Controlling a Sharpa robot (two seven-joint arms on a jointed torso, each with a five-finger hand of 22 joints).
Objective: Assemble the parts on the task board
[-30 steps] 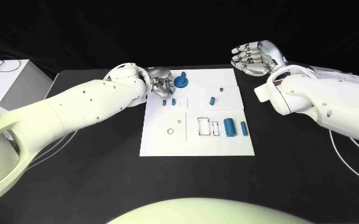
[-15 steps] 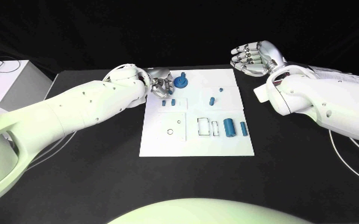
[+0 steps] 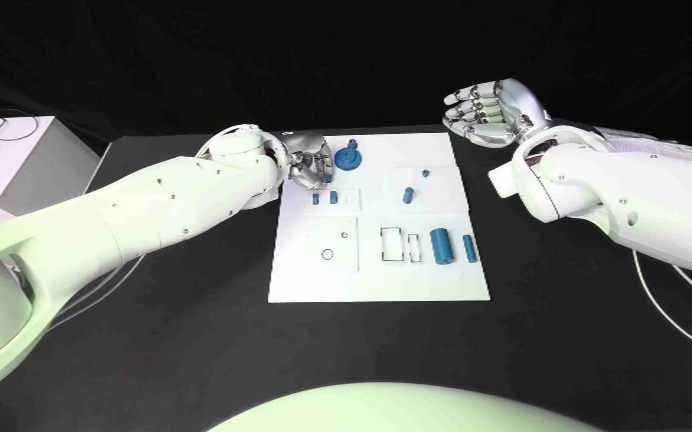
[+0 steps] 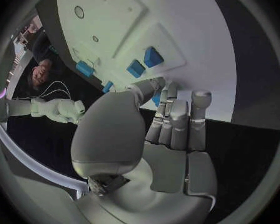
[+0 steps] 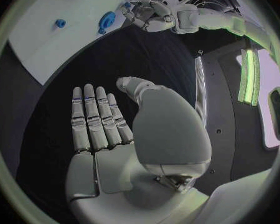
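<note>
The white task board lies in the middle of the table. At its far left corner my left hand pinches a blue round part between thumb and fingers; a sliver of that part shows between them in the left wrist view. The right wrist view shows the same part at the left hand's fingertips. Two small blue blocks sit just below the left hand. My right hand hangs open beyond the board's far right corner, fingers straight and side by side, holding nothing.
On the board lie a small blue piece, a tiny one, a thick blue cylinder and a thinner one beside rectangular slots. A white box stands at the table's left edge.
</note>
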